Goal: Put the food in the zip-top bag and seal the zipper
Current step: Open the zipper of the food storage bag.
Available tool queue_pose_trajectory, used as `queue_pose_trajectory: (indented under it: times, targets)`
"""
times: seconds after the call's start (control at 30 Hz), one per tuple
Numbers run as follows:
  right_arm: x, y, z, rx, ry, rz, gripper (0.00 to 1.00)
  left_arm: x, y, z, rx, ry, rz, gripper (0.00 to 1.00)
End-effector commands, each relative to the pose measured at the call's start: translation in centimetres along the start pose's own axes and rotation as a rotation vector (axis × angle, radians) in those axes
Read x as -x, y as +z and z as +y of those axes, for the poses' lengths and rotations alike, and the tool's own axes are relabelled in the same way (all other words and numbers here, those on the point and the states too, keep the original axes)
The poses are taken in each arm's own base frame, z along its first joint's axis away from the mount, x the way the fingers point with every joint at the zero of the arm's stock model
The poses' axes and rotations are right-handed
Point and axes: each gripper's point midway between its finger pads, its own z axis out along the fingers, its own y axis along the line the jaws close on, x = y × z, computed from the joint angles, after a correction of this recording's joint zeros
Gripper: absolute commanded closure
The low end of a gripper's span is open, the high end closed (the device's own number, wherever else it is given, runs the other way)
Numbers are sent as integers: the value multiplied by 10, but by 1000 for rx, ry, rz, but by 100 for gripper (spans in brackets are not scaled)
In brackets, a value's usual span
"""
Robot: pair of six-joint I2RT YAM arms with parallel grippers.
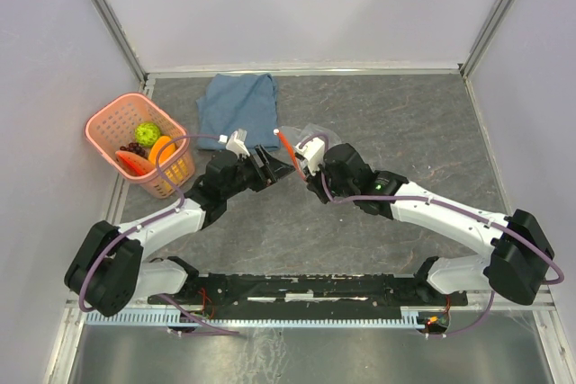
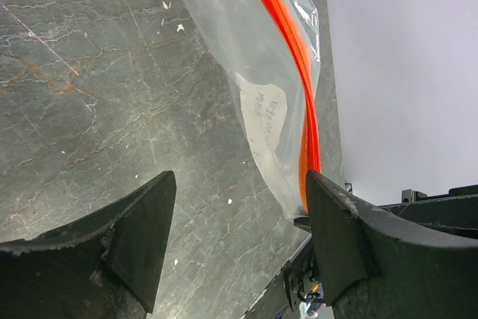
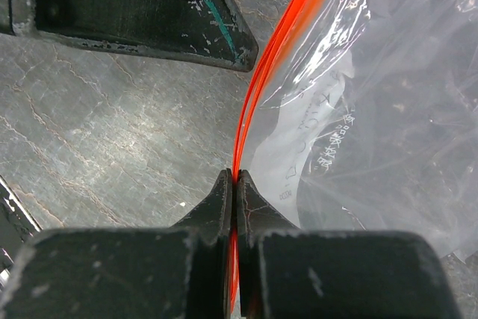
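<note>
The right wrist view shows the right gripper clenched on the zipper of the bag. The left gripper gapes, released beside it. From the top, the food lies in the basket at ten o'clock.

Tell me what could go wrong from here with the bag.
1. The right end effector pinches only the thin zipper at one spot; the zip-top bag may slip or twist.
2. The open left end effector has the zipper right beside one finger; closing may miss it.
3. The food is in the basket while the pinched mouth looks shut; loading may stall.
</note>
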Motion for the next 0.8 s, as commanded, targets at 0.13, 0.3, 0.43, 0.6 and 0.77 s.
queue_pose_trajectory:
  times: [0.13, 0.3, 0.43, 0.6, 0.77]
  targets:
    - [13, -1, -1, -13, 12, -62, 98, 18, 2, -32, -94, -4, -48, 23]
    - [12, 0, -1, -15, 13, -59, 98, 16, 4, -30, -89, -3, -44, 23]
    - [14, 0, -1, -14, 16, -64, 98, 15, 6, -25, -71, -7, -43, 23]
    - [16, -1, -1, -17, 14, -70, 98, 11, 12, -18, -52, -15, -24, 24]
    - [16, 0, -2, -18, 11, -65, 98, 8, 18, -15, -42, -12, -8, 27]
